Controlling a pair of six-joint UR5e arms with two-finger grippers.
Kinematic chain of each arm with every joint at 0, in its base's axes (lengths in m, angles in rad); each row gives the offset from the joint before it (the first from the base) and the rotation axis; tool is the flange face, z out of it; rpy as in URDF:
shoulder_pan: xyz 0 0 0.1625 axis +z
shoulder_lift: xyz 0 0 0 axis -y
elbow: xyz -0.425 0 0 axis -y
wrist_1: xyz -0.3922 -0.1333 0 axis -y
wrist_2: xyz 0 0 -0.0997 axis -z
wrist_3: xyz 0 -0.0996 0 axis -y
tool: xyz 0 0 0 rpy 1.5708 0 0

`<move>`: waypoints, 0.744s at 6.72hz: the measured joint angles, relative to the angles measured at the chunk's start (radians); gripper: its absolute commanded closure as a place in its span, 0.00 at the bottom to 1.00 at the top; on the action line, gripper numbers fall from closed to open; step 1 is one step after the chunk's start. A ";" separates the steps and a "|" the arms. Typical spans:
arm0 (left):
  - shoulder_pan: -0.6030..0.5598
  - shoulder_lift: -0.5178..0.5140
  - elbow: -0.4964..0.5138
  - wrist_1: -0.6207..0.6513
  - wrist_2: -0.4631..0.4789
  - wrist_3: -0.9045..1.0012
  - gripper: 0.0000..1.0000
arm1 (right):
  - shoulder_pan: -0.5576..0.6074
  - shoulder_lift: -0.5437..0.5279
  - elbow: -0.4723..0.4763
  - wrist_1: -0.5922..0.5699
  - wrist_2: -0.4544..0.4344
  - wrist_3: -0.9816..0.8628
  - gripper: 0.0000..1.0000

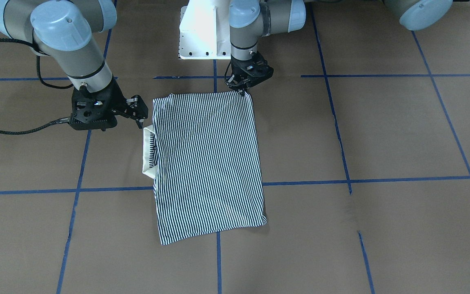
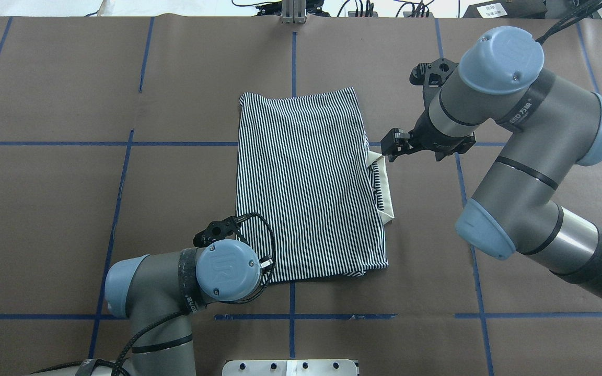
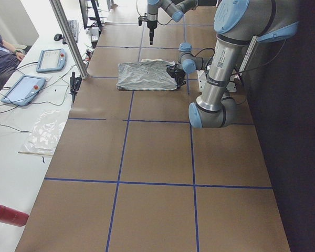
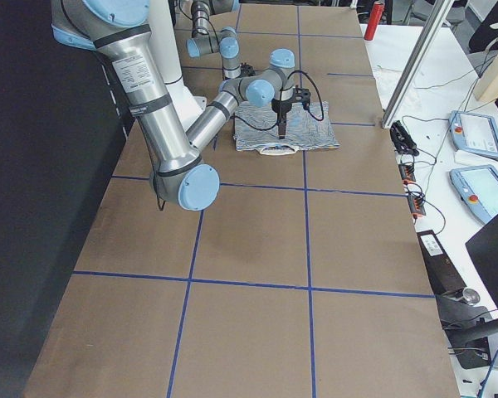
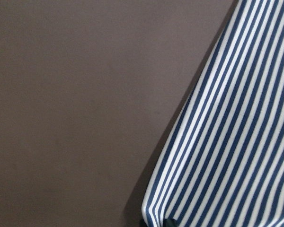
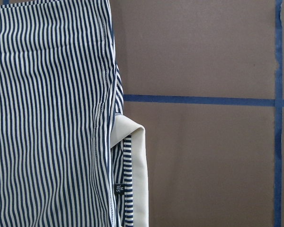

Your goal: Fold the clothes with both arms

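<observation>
The striped polo shirt [image 1: 208, 163] lies folded into a rectangle on the brown table, also in the overhead view [image 2: 306, 183]. Its cream collar [image 1: 148, 153] sticks out from the edge on my right side [image 2: 384, 188] and shows in the right wrist view [image 6: 137, 179]. My left gripper [image 1: 242, 89] is shut on the shirt's near-left corner, which shows pinched at the bottom of the left wrist view [image 5: 156, 220]. My right gripper [image 1: 139, 112] hovers open and empty just beside the collar's far end [image 2: 391, 147], apart from the fabric.
Blue tape lines [image 1: 218, 188] cross the brown table cover. The white pedestal base [image 1: 200, 32] stands just behind the shirt. A metal post [image 2: 293, 15] stands at the far edge. Tablets [image 3: 47, 58] lie on the operators' side bench.
</observation>
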State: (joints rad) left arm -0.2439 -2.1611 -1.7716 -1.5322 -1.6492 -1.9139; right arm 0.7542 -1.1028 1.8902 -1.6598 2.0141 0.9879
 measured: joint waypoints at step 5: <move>-0.038 0.055 -0.141 0.005 -0.009 0.125 1.00 | -0.122 0.005 0.037 0.009 -0.015 0.349 0.00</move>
State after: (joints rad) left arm -0.2821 -2.1063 -1.9129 -1.5269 -1.6578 -1.7892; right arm 0.6327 -1.0979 1.9273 -1.6506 1.9995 1.3372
